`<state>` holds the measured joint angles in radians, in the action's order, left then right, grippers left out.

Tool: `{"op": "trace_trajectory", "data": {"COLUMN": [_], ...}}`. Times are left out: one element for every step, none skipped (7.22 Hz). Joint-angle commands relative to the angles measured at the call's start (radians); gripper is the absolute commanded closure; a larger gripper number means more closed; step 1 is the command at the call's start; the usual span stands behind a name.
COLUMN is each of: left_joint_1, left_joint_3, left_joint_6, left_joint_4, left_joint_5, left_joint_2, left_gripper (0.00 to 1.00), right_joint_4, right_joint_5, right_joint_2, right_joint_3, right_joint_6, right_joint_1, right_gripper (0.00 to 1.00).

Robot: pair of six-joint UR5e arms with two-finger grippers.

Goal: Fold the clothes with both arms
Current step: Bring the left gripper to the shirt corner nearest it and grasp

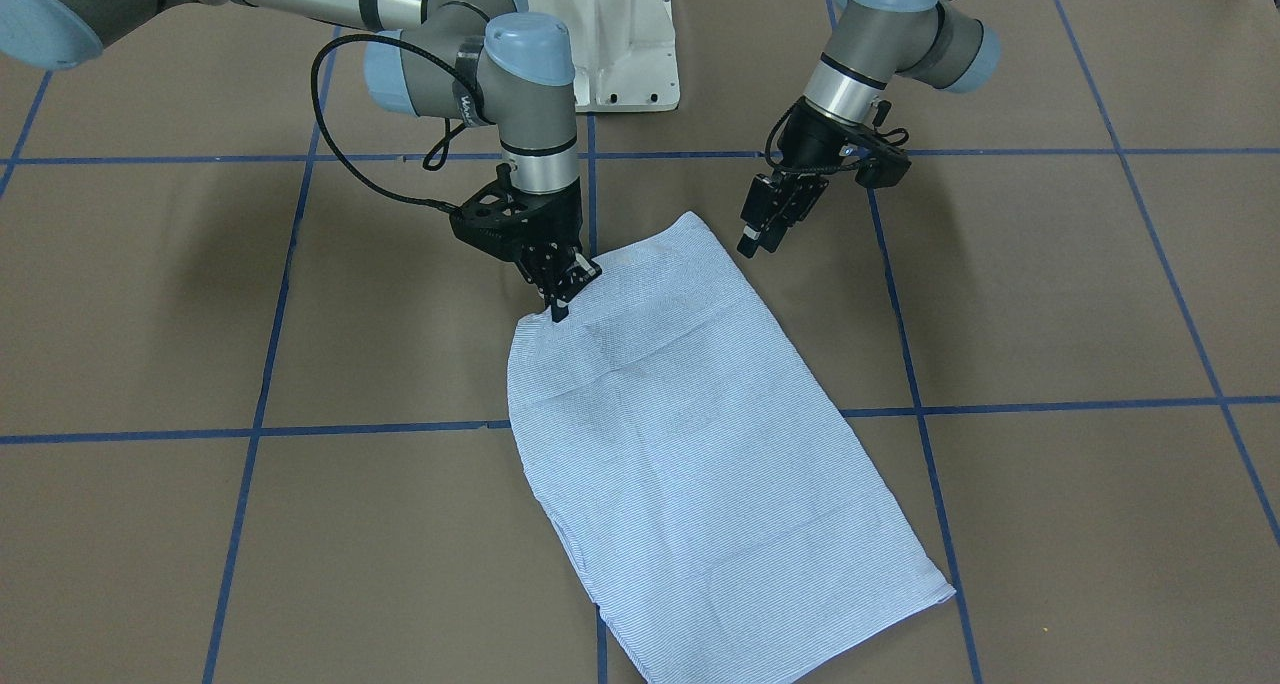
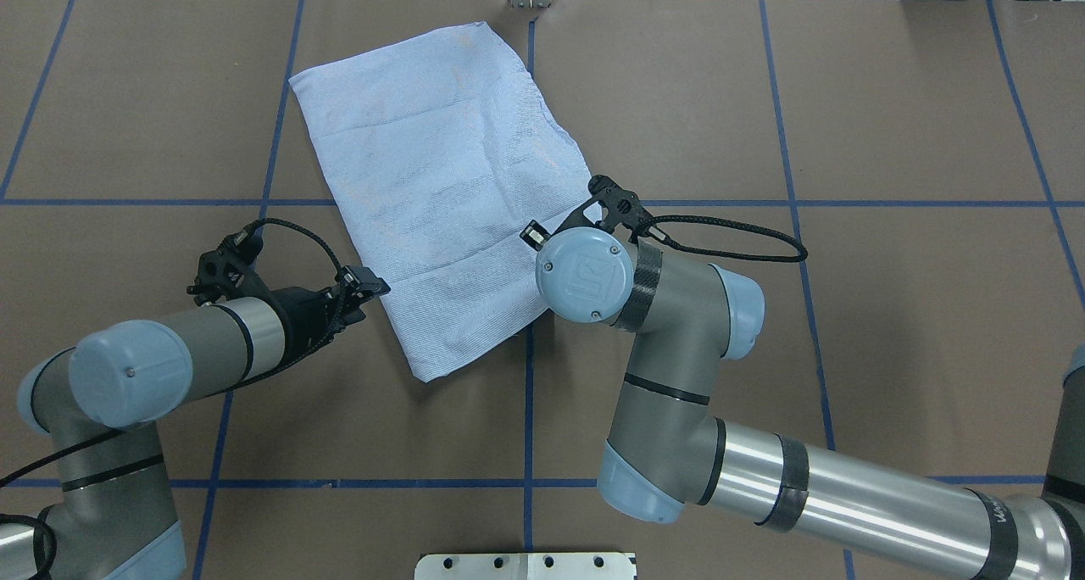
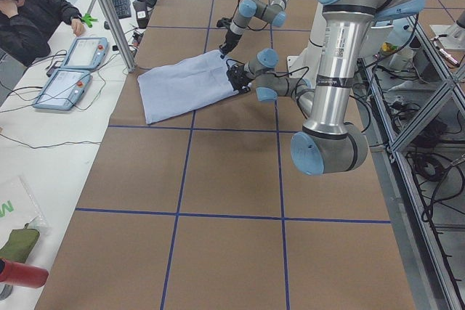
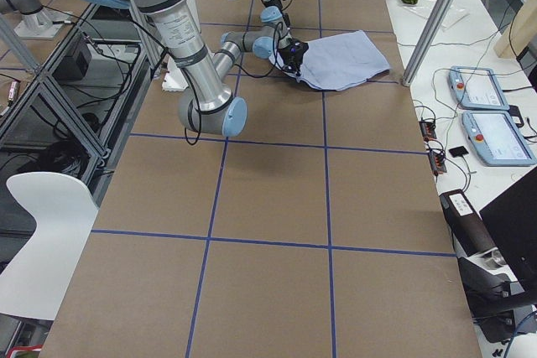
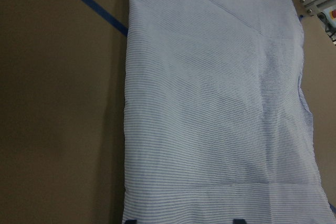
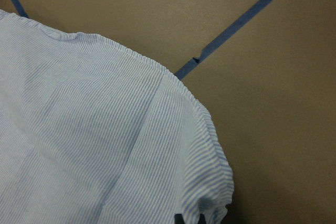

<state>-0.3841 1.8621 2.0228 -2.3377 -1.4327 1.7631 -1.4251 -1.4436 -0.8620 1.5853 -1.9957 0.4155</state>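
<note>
The left gripper (image 2: pixel 375 287) hangs empty with its fingers spread, just beside the near corner of the shirt (image 2: pixel 441 181). The shirt lies flat as a folded panel, slanting across the brown table (image 2: pixel 848 97) away from the robot. I judge the cloth light, soft and limp, so it will sag unless it is held at both near corners, and at the right the right gripper (image 1: pixel 560 302) is pinched onto the other one; there is one shirt and two arms.

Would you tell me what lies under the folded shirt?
The shirt lies flat on the brown table, and blue tape lines run beneath it. Whatever else is under it is covered.
</note>
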Motion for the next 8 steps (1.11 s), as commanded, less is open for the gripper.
{"op": "trace_trajectory", "data": {"left_joint_1": [0.06,0.088,0.115,0.135,0.145,0.145,0.145,0.145], "left_joint_3": [-0.018,-0.018,-0.018,-0.023,-0.026,-0.031,-0.032,-0.041], "left_joint_6": [0.053,0.054,0.053,0.053,0.051,0.044,0.042,0.04], "left_joint_4": [0.001,0.001,0.003,0.003,0.005,0.005,0.005,0.012], "left_joint_5": [0.028,0.035,0.041,0.041,0.041,0.04,0.04,0.04], "left_joint_2": [0.021,0.022,0.035,0.035,0.036,0.035,0.036,0.042], "left_gripper": [0.42,0.41,0.4,0.4,0.4,0.4,0.4,0.41], "right_joint_4": [0.0,0.0,0.0,0.0,0.0,0.0,0.0,0.0], "right_joint_5": [0.0,0.0,0.0,0.0,0.0,0.0,0.0,0.0], "right_joint_2": [0.0,0.0,0.0,-0.005,-0.018,-0.023,-0.025,-0.023], "right_joint_3": [0.001,0.001,0.002,0.015,0.031,0.035,0.036,0.038], "right_joint_6": [0.0,0.0,0.0,0.0,0.0,0.0,0.0,0.0], "right_joint_1": [0.0,0.0,0.002,0.0,0.0,0.0,0.0,0.0], "right_gripper": [1.0,1.0,1.0,1.0,1.0,1.0,1.0,1.0]}}
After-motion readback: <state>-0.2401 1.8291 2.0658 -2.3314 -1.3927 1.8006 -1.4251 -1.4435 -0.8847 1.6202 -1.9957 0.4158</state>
